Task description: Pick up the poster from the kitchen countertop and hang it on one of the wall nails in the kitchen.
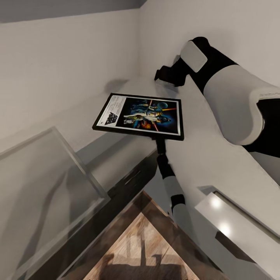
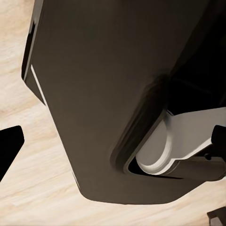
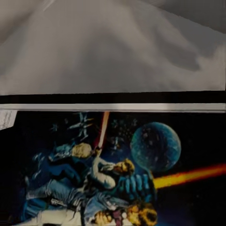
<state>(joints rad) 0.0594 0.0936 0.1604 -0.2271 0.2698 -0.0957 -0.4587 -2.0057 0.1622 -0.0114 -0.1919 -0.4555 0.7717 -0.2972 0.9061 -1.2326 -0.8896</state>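
Above the kitchen countertop [image 1: 217, 155], black-framed poster [image 1: 142, 115] lies flat.

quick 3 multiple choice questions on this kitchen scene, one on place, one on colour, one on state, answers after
1. In the head view, the white title strip of the rectangular framed Star Wars poster is at its
A. left end
B. right end
C. middle

2. The poster's frame is
A. red
B. gold
C. black

3. The poster is
A. hanging on the wall
B. face up over the smooth light grey worktop, off the wall
C. rolled into a tube

Answers:
1. A, the strip sits at the left end, with the space artwork to its right.
2. C, a black edge surrounds the white border.
3. B, the artwork faces up, and the wall behind is bare.
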